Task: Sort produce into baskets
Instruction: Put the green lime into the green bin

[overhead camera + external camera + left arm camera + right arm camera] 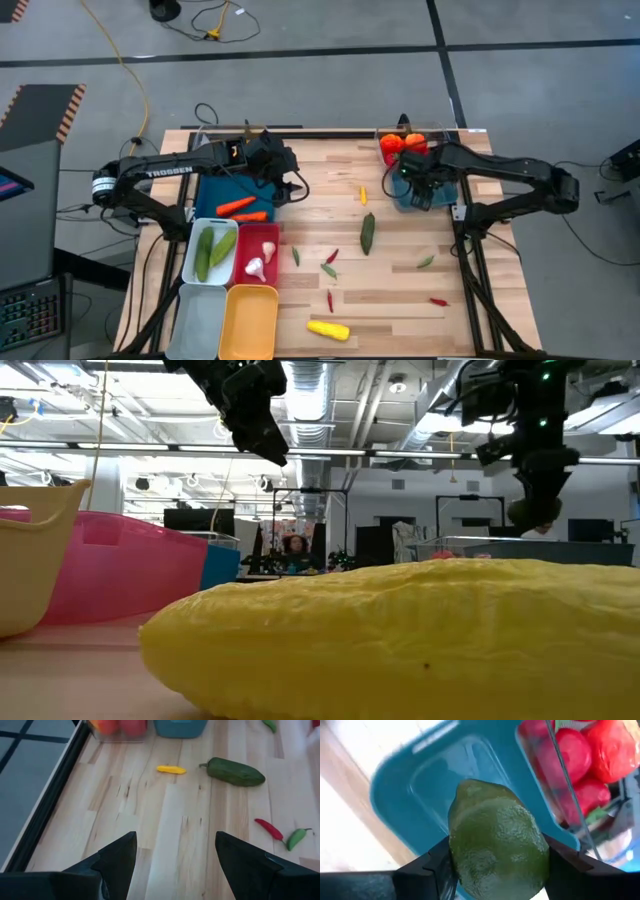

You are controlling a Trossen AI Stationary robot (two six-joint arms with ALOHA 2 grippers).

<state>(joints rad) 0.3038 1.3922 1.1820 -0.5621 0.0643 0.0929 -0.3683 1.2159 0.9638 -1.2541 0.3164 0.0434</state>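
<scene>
The right tool (495,865) is clamped on a rounded green fruit, probably a lime (496,840), and hangs above the teal basket (415,805) at about one o'clock on the counter (400,290); just beyond it stands a clear basket (432,134) of red tomatoes (600,755). The step in hand looks like the drop: the fruit sits over the teal basket's open floor, so the next move should need only a short descent and a spreading of the fingers, keeping clear of the clear basket's wall. The left tool (175,855) is spread and carries nothing, hovering near eleven o'clock over bare counter just right of the dark blue basket (212,192), where orange carrots (237,206) lie. At about eight o'clock a white basket (188,266) holds green cucumbers (213,250), a red basket (268,236) holds white garlic (256,267), and a pale grey-blue basket (196,320) and a yellow basket (250,320) sit beside them. Still loose on the counter are a dark green pepper (367,232) near the centre, a small yellow chilli (363,194), red and green chillies (330,262) and a yellow squash (328,329) at six o'clock, so much sorting remains.
</scene>
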